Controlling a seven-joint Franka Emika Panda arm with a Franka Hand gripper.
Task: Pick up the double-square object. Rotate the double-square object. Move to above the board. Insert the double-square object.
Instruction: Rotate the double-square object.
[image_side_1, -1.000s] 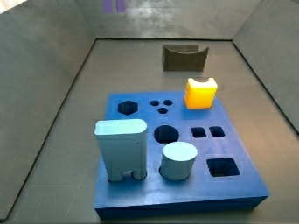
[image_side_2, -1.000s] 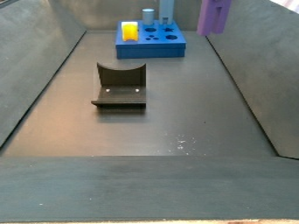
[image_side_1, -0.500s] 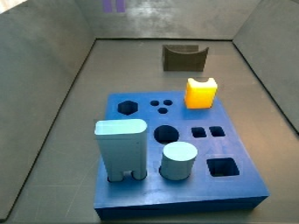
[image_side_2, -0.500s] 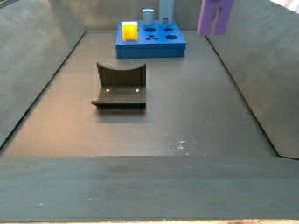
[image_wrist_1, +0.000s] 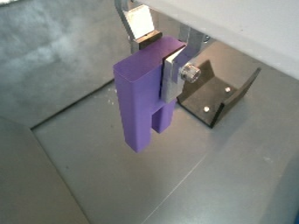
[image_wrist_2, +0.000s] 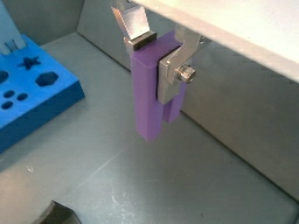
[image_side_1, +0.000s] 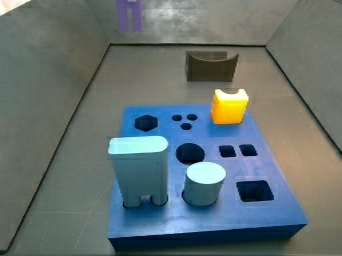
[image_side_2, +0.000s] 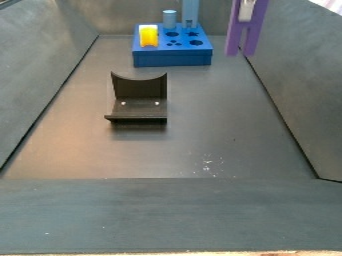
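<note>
The double-square object (image_wrist_1: 142, 101) is a tall purple block with a slot in its lower end. My gripper (image_wrist_1: 160, 54) is shut on its upper part, and it hangs upright well above the floor in both wrist views (image_wrist_2: 155, 87). In a side view it shows high by the far wall (image_side_1: 130, 14); in a side view it (image_side_2: 241, 28) hangs right of the board. The blue board (image_side_1: 201, 200) lies on the floor, with two small square holes (image_side_1: 238, 152). The object is apart from the board (image_wrist_2: 30, 96), off to its side.
The fixture (image_side_1: 210, 66) stands on the floor beyond the board and also shows in a side view (image_side_2: 136, 97). On the board stand a yellow piece (image_side_1: 230, 105), a pale blue block (image_side_1: 138, 170) and a pale blue cylinder (image_side_1: 203, 183). Grey walls enclose the floor.
The purple object has come lower in both side views. The pieces on the board have not moved.
</note>
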